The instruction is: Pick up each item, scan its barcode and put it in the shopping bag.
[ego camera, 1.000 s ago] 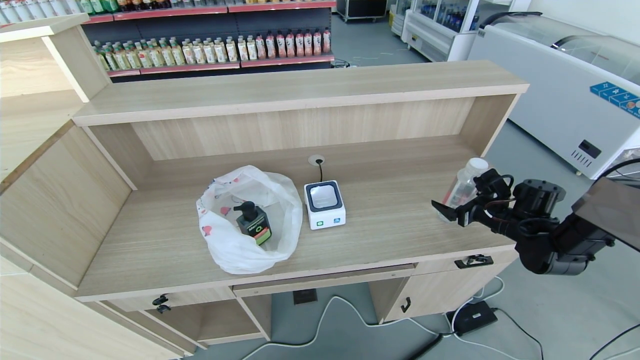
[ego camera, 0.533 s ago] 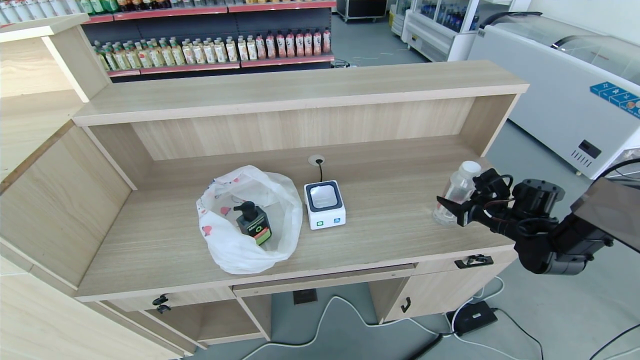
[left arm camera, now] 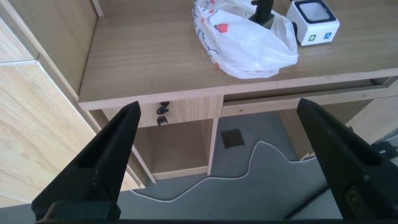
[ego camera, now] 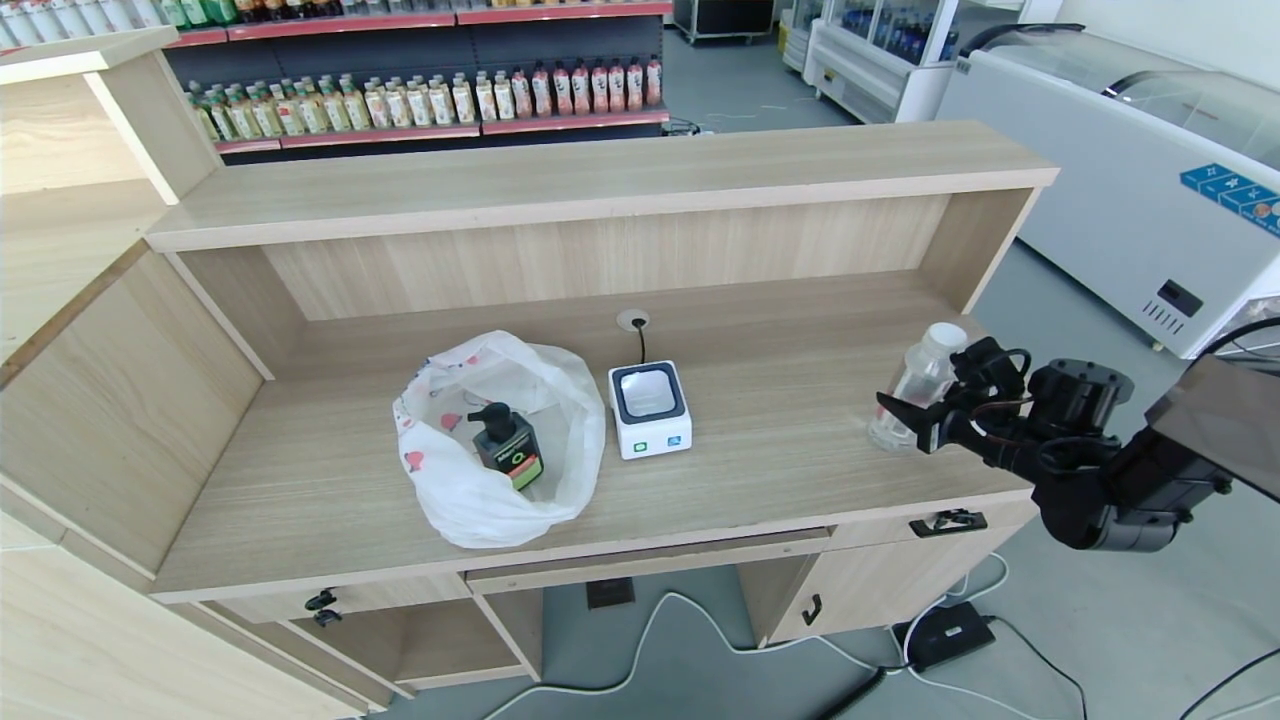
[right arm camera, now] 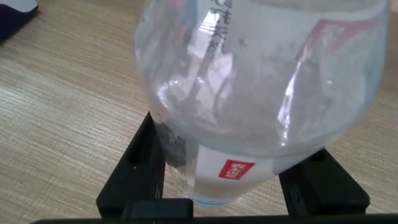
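We see a wooden counter (ego camera: 780, 470) with a raised back shelf. Near its middle lies a white plastic bag (ego camera: 460, 500) with red hearts, its mouth open upward. A dark pump bottle (ego camera: 507, 448) stands inside the bag, leaning slightly.

Just beside the bag, at its 3 o'clock, sits a white scanner (ego camera: 649, 408) with its window facing up. Its cable runs to a hole in the counter at the scanner's 12 o'clock.

Well apart from the scanner, at its 3 o'clock near the counter's right end, a clear bottle (ego camera: 915, 385) with a white cap stands nearly upright. The right gripper (ego camera: 920, 402) is clamped on its lower body, one finger on each side. We cannot tell whether its base touches the counter.

The left gripper (left arm camera: 219, 107) hangs off the counter's front, at the bag's 7 o'clock, with its fingers wide apart and nothing between them.
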{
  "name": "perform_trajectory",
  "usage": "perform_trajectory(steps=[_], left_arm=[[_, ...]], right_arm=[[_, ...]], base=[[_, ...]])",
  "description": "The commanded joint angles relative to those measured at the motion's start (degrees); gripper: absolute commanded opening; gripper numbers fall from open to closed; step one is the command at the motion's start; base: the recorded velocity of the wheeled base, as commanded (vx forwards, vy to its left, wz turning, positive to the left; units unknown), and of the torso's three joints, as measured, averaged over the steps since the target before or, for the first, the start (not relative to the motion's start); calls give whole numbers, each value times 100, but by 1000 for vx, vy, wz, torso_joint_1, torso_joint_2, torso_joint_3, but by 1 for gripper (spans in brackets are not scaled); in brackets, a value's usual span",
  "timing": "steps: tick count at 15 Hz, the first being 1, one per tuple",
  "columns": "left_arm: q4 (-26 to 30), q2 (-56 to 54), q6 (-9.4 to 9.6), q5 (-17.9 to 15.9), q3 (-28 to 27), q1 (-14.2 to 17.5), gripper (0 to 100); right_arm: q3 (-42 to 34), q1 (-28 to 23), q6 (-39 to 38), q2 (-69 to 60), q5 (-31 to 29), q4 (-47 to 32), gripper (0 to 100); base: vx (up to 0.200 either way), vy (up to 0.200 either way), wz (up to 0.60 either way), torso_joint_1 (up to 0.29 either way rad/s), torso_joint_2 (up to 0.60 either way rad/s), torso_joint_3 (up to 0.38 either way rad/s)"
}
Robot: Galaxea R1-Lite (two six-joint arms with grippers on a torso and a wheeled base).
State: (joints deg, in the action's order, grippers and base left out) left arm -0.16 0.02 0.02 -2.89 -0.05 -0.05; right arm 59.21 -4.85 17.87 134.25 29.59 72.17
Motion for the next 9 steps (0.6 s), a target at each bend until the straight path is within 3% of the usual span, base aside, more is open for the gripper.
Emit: perform_trajectory(steps=[1, 7, 9], left_arm=[[-2, -2, -2, -1, 5, 5, 100], [-2, -2, -2, -1, 5, 5, 100], [-2, -2, 6, -1, -4, -4, 100]], right_arm=[[-24, -69, 6, -92, -6, 8, 0], [-129, -42, -284, -506, -6, -10, 0], [-305, 98, -715, -971, -6, -27, 0]], base=[[0, 0, 0, 0, 0, 0], [0, 0, 0, 0, 0, 0], [0, 0, 0, 0, 0, 0]])
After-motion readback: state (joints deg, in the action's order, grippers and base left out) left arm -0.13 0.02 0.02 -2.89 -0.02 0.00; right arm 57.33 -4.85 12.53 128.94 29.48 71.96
